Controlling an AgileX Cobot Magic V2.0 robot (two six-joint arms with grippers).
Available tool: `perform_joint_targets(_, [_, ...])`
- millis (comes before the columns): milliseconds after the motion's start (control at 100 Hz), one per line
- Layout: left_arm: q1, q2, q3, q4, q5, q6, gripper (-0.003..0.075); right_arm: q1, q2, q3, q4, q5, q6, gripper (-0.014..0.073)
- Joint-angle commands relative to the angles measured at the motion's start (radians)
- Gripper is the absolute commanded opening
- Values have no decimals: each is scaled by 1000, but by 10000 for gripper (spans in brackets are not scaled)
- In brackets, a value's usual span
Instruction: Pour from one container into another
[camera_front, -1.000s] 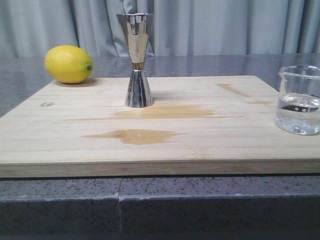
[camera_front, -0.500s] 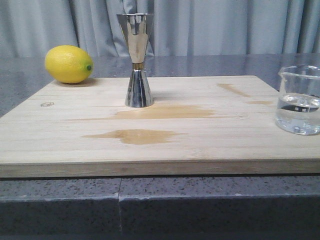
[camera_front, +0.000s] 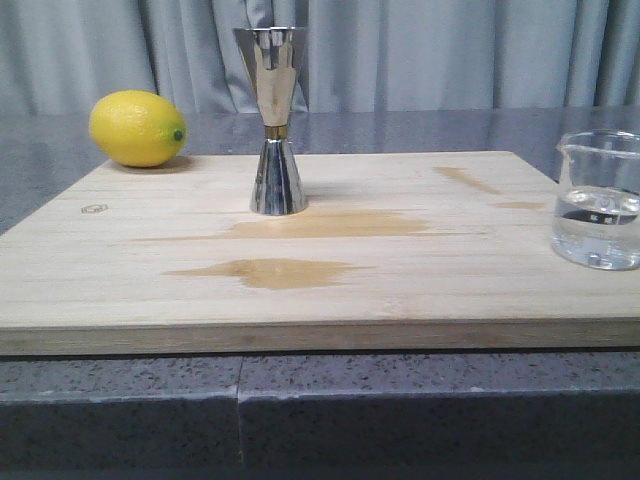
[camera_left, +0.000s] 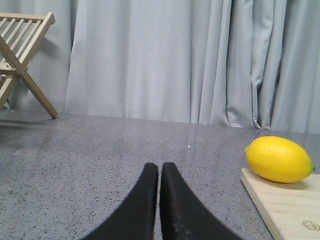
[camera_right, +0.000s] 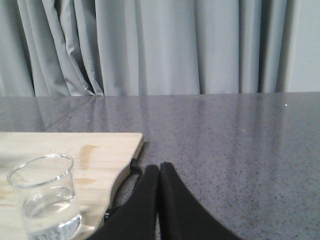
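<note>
The clear glass beaker holds clear liquid and stands upright at the right edge of the wooden board; the right wrist view shows the beaker too. The steel jigger with its gold waist band stands upright at the board's back middle. My left gripper is shut and empty over the grey counter, left of the board. My right gripper is shut and empty over the counter, just right of the board and the beaker. Neither gripper shows in the front view.
A yellow lemon lies on the board's far left corner, and the lemon also shows in the left wrist view. Damp stains mark the board. A wooden rack stands far left on the counter. Grey curtains hang behind.
</note>
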Motion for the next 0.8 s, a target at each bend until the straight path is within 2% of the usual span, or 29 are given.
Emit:
perform_joint_targets(0, [-8, -24, 6, 0, -86, -8, -19, -6, -24, 16, -8, -103, -4, -71])
perform_joint_targets(140, [-8, -24, -3, -5, -114, -8, -19, -6, -24, 5, 7, -148, -4, -71])
perform_joint_targets(290, [-8, -24, -68, -5, -97, -8, -19, -6, -24, -80, 19, -37, -4, -71])
perform_joint_targets(480, [-8, 12, -225, 9, 61, -8, -19, -6, 39, -249, 15, 139, -4, -71])
perform_joint_targets(630, [-8, 105, -362, 13, 182, -2, -19, -6, 141, -389, -45, 250, -4, -71])
perform_joint_targets(790, [-8, 220, -491, 13, 311, 112, -19, -6, 263, -513, -70, 330, -4, -71])
